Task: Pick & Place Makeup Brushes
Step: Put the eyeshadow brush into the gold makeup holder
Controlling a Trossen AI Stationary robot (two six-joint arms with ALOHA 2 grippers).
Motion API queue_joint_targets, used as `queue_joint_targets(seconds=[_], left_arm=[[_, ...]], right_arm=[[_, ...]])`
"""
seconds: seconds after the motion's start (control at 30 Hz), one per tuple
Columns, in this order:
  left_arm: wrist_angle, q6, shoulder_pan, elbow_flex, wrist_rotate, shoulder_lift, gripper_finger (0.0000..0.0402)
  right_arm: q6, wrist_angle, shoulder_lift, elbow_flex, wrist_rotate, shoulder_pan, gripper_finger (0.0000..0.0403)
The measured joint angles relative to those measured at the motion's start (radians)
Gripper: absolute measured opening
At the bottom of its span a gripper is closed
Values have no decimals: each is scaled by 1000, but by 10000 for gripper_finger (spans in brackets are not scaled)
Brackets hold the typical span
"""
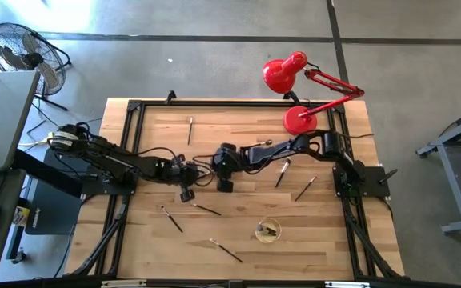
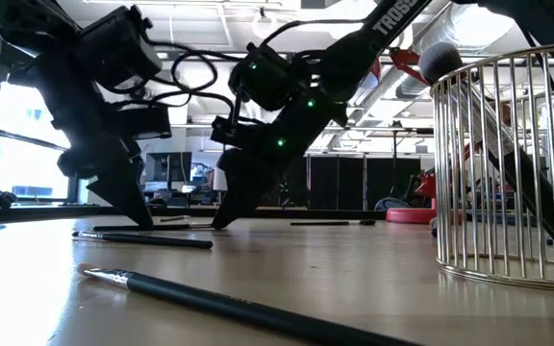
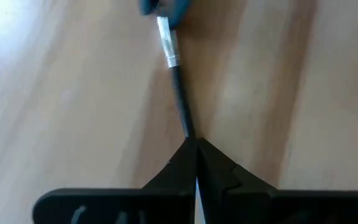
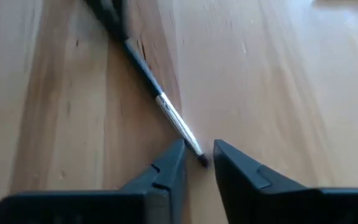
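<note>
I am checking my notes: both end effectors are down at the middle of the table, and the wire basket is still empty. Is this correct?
Not quite. The wire basket is not empty: the low view shows at least one brush leaning inside it. The rest holds: the left end effector and the right end effector are both low at mid-table.
</note>
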Motion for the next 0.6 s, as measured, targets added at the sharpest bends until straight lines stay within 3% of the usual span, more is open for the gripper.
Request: queue_joint_targets(seconds=[0.17,0.4,0.6], left_arm=[[3,40,0,-1,9,0,3],[2,1,-1,-2,-64,0,5],[-5,-7,0,-5,-93,-1,36]], right_arm=[[27,-69,-2,3,-61,-22,8],[22,-75,-2,2,-47,-7,3],[15,-69,-2,0,-29,11,1]])
